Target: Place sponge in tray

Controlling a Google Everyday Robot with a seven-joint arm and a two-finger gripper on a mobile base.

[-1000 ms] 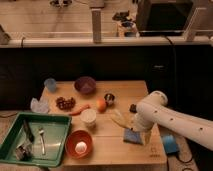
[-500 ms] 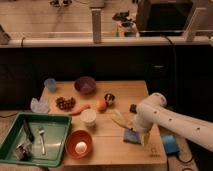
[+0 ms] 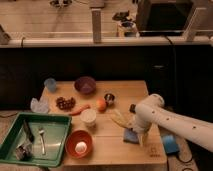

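1. While your white arm point(image 3: 172, 121) reaches in from the right, its gripper point(image 3: 137, 133) points down at the front right part of the wooden table point(image 3: 110, 152), directly over the sponge.
2. Pincer: spread wide. Whether its tips touch the sponge, you cannot tell from this view.
3. Sponge point(image 3: 128, 137): small, blue, lying flat on the tabletop and partly covered by the gripper. It is outside the tray.
4. Tray point(image 3: 52, 132): green, rectangular, at the front left, well apart from the sponge. Inside it you have a fork point(image 3: 42, 141), a dark utensil point(image 3: 27, 131) and a small metallic item point(image 3: 22, 152) at the near corner.
5. Between tray and sponge: an orange-red bowl point(image 3: 70, 142) holding a white rounded object point(image 3: 81, 146), with a white cup point(image 3: 88, 116) just behind it.
6. Further back: purple bowl point(image 3: 85, 85), blue cup point(image 3: 50, 84), grapes point(image 3: 65, 103), carrot point(image 3: 80, 109), orange point(image 3: 101, 104), small metal cup point(image 3: 109, 97).
7. Pale yellow shape point(image 3: 118, 119) just left of the gripper: you cannot identify it.
8. Bright blue rounded object point(image 3: 170, 144) sits beyond the right table edge.
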